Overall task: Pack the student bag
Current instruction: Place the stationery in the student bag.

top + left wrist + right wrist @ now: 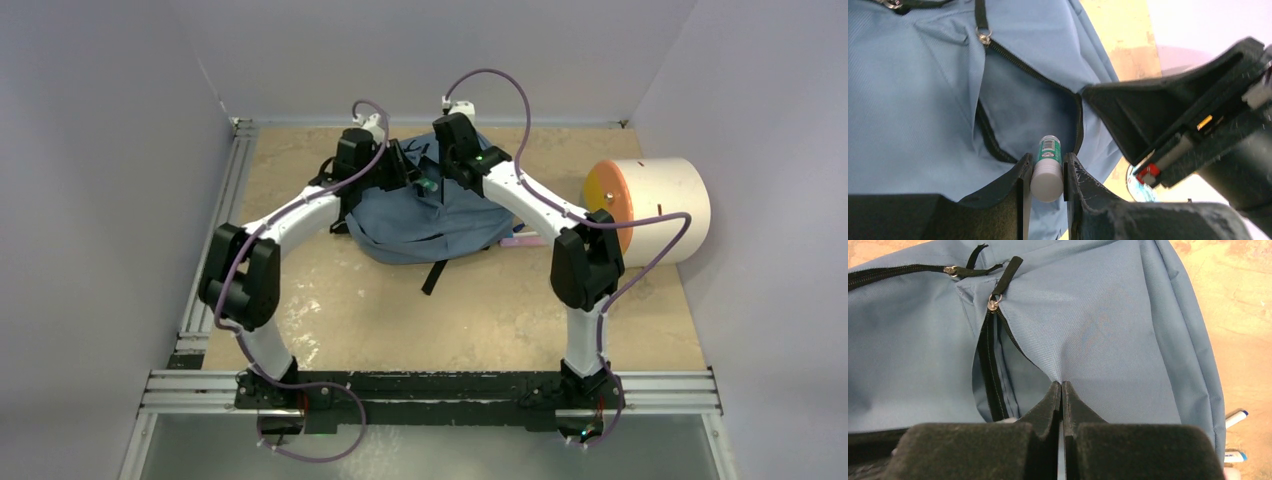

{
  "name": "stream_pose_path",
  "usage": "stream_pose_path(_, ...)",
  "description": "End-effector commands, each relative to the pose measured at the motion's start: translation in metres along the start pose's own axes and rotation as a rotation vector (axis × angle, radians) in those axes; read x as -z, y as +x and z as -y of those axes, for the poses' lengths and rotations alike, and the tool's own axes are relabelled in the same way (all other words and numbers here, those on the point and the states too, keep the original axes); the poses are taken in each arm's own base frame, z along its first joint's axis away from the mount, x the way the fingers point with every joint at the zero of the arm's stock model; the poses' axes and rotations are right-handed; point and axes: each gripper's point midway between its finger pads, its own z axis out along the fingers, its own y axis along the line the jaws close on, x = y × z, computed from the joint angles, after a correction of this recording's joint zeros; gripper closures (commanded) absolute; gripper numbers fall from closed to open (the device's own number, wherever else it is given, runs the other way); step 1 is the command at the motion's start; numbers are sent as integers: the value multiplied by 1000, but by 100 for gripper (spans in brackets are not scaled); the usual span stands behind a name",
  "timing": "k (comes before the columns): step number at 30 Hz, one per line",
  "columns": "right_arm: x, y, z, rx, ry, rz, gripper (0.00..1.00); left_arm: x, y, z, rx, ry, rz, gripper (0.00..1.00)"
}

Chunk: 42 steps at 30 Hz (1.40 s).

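Soft, limp, light student bag lying at far middle of worktop; best pinched at zipper edge. Right tool clenched on pocket fabric, lifting it; left tool grasping glue stick over opening.

the student bag is a soft grey-blue with a fine diagonal weave, crossed by black zipper lines with silvery metal pulls, and it has black straps. between the jaws of the black left gripper, the stick shows a teal-green body, a white barcode label and a pale grey-white cap. the right gripper is matt black too. to the right of its jaws are white pens with blue ends. the table is mottled tan. the cylinder is cream-white with an orange face. the arms are white with black joints and purple cables.
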Motion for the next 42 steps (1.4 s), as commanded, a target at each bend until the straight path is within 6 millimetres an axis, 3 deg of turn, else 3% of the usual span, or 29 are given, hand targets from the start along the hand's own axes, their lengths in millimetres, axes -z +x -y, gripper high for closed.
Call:
stream_pose_path(1, 27, -38, -2, -63, -40, 99, 100, -20, -25, 24, 7, 120, 40, 97)
stream_pose_path(6, 33, -46, -4, -77, -55, 112, 100, -52, -15, 12, 51, 128, -2, 98)
stream_pose_path(11, 40, -58, -7, -102, -94, 126, 100, -70, -8, 12, 96, 164, -32, 97)
stream_pose_path(14, 42, -62, -11, -111, -117, 128, 100, -76, -6, 18, 97, 192, -48, 91)
stream_pose_path(17, 41, -60, -12, -119, -129, 121, 100, -76, -6, 25, 81, 217, -58, 75)
stream_pose_path(24, 37, -50, -9, -125, -132, 100, 100, -54, -16, 22, 3, 135, -27, 41)
stream_pose_path(27, 35, -48, -9, -125, -134, 97, 100, -39, -21, 17, -33, 77, -3, 37)
stream_pose_path(32, 35, -51, -9, -119, -140, 100, 100, 12, -19, 10, -97, 0, 61, 34)
stream_pose_path(34, 35, -52, -9, -113, -144, 100, 100, 33, -7, 10, -131, 5, 63, 34)
stream_pose_path(37, 37, -54, -11, -108, -158, 96, 100, 54, 27, 21, -265, 74, 40, 34)
stream_pose_path(42, 44, -64, -13, -101, -195, 101, 100, 67, 110, 51, -518, 169, 1, 34)
